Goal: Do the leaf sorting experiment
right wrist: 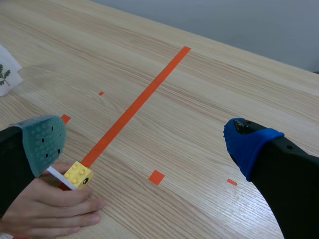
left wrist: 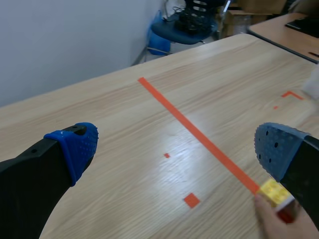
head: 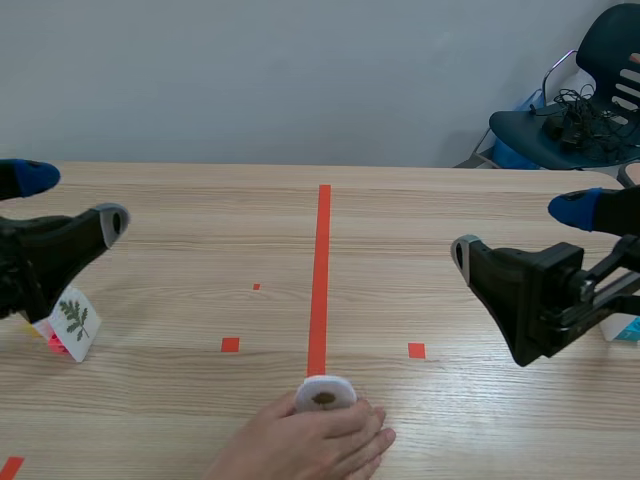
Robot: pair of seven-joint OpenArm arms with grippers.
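Operator: Nearest us, at the lower centre of the frame, what is that?

Observer: It is a person's hand (head: 310, 440) with its fingers curled in a grip. It steadies a white card (head: 324, 393) that stands against a yellow brick (right wrist: 78, 174), right at the near end of the tape line (head: 320, 270).

Operator: And the arms?

Observer: Both sit farther back. The left end effector (head: 75, 200) is at the left edge and the right end effector (head: 517, 231) at the right edge. Each has its fingers spread wide with nothing between them.

Operator: Which is closer to that card?

Observer: I'd say the right one. In the right wrist view the brick sits just under and beside one of its pads (right wrist: 42, 142). In the left wrist view the brick peeks out beneath one finger too, so the margin is small.

Operator: What about the card's long axis?

Observer: Its broad face seems to run across the tape line, though the hand hides much of it. Either arm would have to come down and inward, toward the lower centre, and the hand is in the way for now.

Operator: Anything else in play?

Observer: A leaf card (head: 75, 322) stands at the lower left, just below the left arm. A pale item (head: 622, 328) at the right edge is mostly hidden behind the right arm. A chair (head: 590, 100) sits at the upper right, beyond the bench.
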